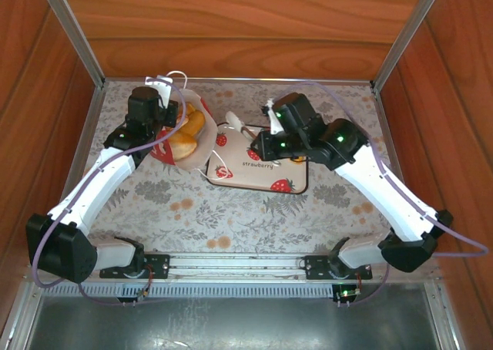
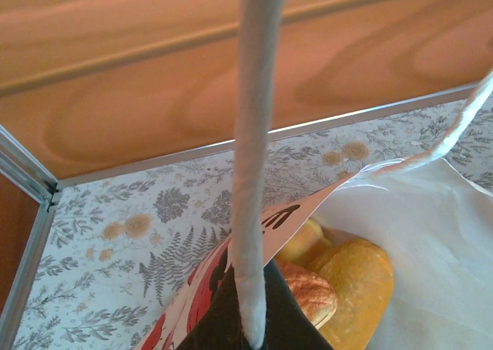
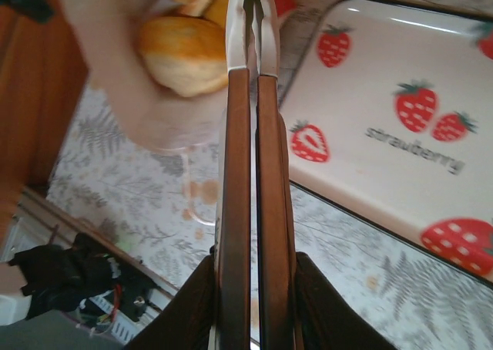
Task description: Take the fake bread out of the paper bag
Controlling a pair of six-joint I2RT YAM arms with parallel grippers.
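Observation:
The paper bag (image 1: 202,148) lies tilted at the back left, its mouth open toward the tray. The fake bread (image 1: 189,129) shows inside it as golden-orange pieces. My left gripper (image 1: 160,112) is at the bag's left rim, shut on its white cord handle (image 2: 254,134), which runs straight up out of the jaws. In the left wrist view my left gripper (image 2: 255,323) is beside the bag's paper (image 2: 431,234) and the bread (image 2: 356,282). My right gripper (image 1: 256,147) is over the tray, right of the bag. In the right wrist view my right gripper (image 3: 251,1) is nearly shut over the tray, with the bag (image 3: 115,107) and a roll (image 3: 185,51) off to the upper left.
A flat white strawberry-print tray (image 1: 266,179) lies right of the bag, under my right arm, and is seen as the tray (image 3: 385,95) in the right wrist view. A loose cord handle (image 1: 220,163) hangs over its left edge. Wooden walls enclose the floral table cover (image 1: 231,219).

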